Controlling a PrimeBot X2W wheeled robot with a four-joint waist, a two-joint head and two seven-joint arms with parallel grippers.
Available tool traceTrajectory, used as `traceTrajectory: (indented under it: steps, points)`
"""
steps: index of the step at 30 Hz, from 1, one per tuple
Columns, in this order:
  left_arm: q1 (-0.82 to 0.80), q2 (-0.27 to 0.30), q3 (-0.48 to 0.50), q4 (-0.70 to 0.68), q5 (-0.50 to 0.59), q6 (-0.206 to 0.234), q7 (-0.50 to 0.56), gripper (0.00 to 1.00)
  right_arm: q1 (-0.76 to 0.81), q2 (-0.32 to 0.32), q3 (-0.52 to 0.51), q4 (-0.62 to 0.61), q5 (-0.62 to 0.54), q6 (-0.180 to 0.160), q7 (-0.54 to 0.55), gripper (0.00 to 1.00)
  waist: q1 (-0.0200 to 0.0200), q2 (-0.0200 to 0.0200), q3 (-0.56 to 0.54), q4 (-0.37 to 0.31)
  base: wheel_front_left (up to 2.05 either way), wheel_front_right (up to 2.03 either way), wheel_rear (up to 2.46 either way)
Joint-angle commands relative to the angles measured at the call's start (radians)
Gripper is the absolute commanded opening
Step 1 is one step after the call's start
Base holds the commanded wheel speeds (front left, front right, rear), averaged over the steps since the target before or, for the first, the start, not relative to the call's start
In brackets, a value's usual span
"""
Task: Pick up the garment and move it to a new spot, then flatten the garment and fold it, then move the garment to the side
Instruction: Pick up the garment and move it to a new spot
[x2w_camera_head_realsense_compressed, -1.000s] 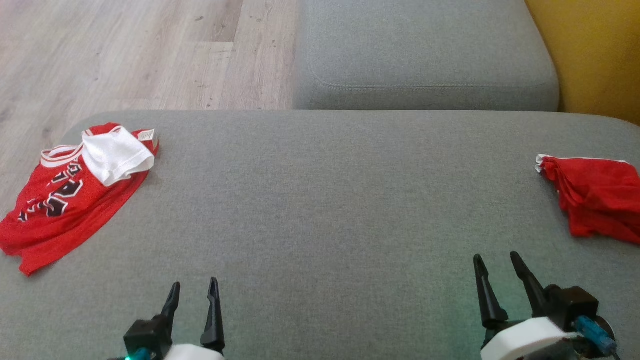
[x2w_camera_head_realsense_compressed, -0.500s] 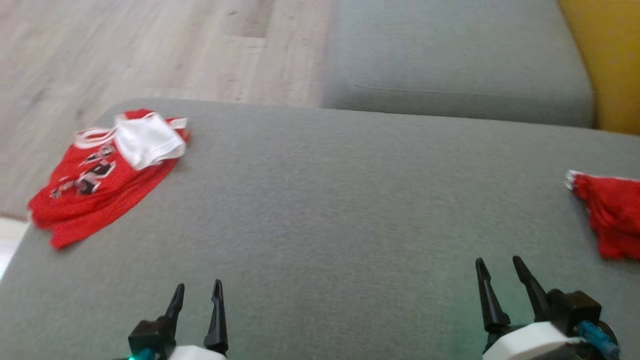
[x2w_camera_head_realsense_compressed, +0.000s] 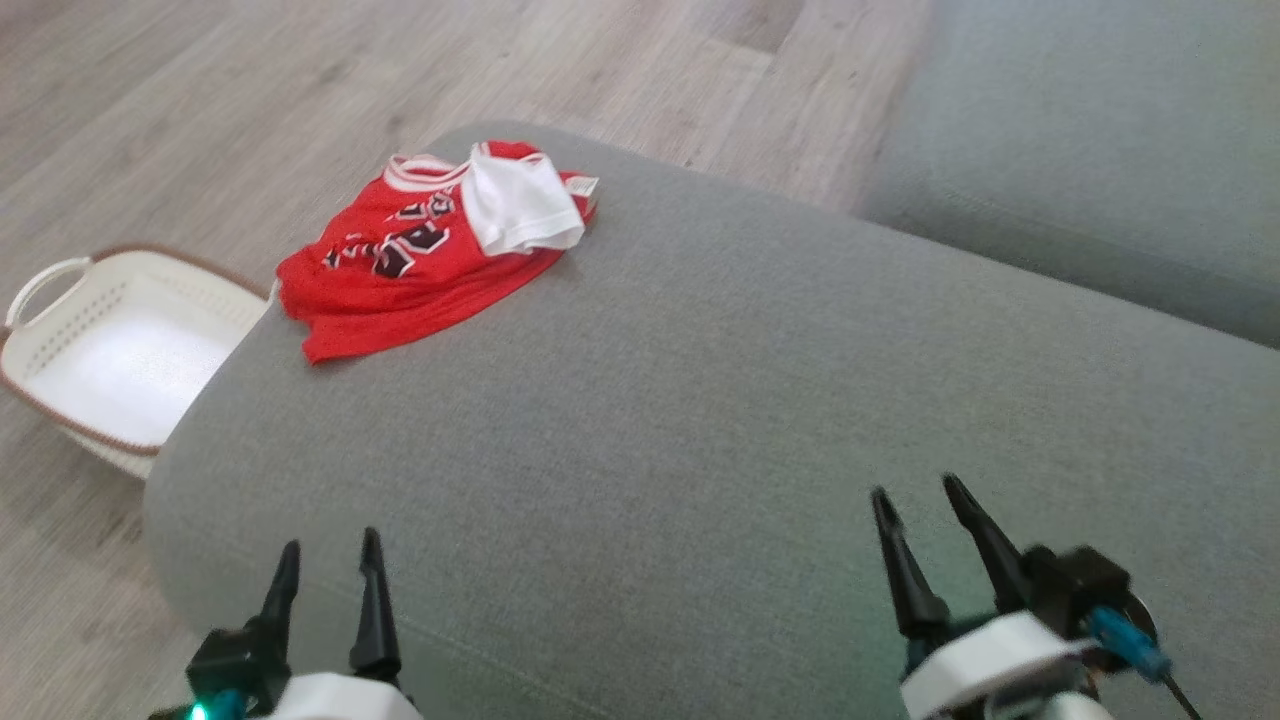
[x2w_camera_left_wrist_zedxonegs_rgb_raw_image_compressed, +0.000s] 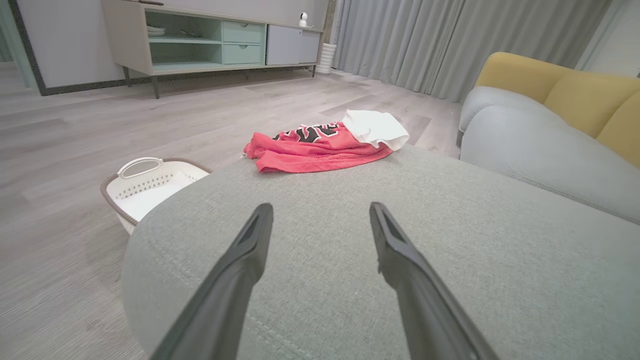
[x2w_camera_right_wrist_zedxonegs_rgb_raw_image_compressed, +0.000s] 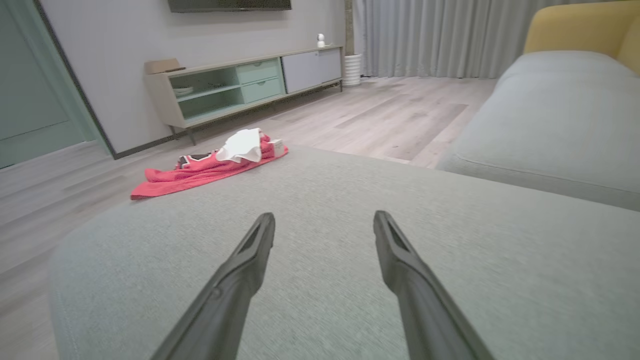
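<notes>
The garment (x2w_camera_head_realsense_compressed: 400, 260) is a red jersey with black lettering and a white part folded over its top. It lies crumpled on the far left corner of the grey ottoman (x2w_camera_head_realsense_compressed: 720, 420). It also shows in the left wrist view (x2w_camera_left_wrist_zedxonegs_rgb_raw_image_compressed: 320, 145) and in the right wrist view (x2w_camera_right_wrist_zedxonegs_rgb_raw_image_compressed: 210, 167). My left gripper (x2w_camera_head_realsense_compressed: 328, 565) hovers open over the ottoman's near left edge, well short of the garment. My right gripper (x2w_camera_head_realsense_compressed: 915, 505) stands open at the near right, empty. Both wrist views show fingers spread with nothing between them (x2w_camera_left_wrist_zedxonegs_rgb_raw_image_compressed: 320, 215) (x2w_camera_right_wrist_zedxonegs_rgb_raw_image_compressed: 325, 222).
A white laundry basket (x2w_camera_head_realsense_compressed: 60, 300) with handles sits on the wood floor left of the ottoman, also in the left wrist view (x2w_camera_left_wrist_zedxonegs_rgb_raw_image_compressed: 145, 187). A grey sofa seat (x2w_camera_head_realsense_compressed: 1100, 150) lies beyond on the right. A low cabinet (x2w_camera_right_wrist_zedxonegs_rgb_raw_image_compressed: 240, 85) stands against the far wall.
The head camera has swung to the left: the garment now sits nearer the middle, the basket has come into view, and a second red cloth at the right has left the picture. Both grippers stay open.
</notes>
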Motion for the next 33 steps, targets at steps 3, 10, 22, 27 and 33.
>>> traceTrajectory:
  steps: [3, 10, 22, 27, 33]
  points:
    - [-0.010, 0.021, 0.063, -0.058, 0.000, 0.015, -0.018, 1.00, -0.086, -0.006, 0.059, -0.016, 0.006, 0.007, -0.001, 1.00, 0.0000, 0.0000, 0.030, 0.025, 0.00, 0.00, 0.00]
    - [-0.004, 0.023, 0.082, -0.105, 0.018, 0.022, -0.022, 1.00, -0.106, -0.006, 0.078, 0.003, 0.007, 0.007, -0.005, 1.00, 0.0000, 0.0000, 0.036, 0.029, 0.00, 0.00, 0.00]
    - [-0.161, 0.202, 0.242, -0.302, 0.020, -0.008, 0.021, 1.00, -0.122, -0.006, -0.035, -0.125, -0.093, 0.007, 0.036, 1.00, 0.0000, 0.0000, 0.163, -0.009, 0.00, 0.00, 0.00]
    - [-0.392, 0.304, 0.324, -0.272, -0.005, -0.067, 0.111, 1.00, -0.197, -0.006, -0.036, -0.220, -0.177, 0.007, 0.109, 1.00, 0.0000, 0.0000, 0.297, -0.077, 0.00, 0.00, 0.00]
    - [-0.703, 0.306, 0.338, -0.045, -0.082, -0.158, 0.233, 1.00, -0.273, -0.006, 0.035, -0.280, -0.228, 0.007, 0.170, 1.00, 0.0000, 0.0000, 0.437, -0.175, 0.00, 0.00, 0.00]
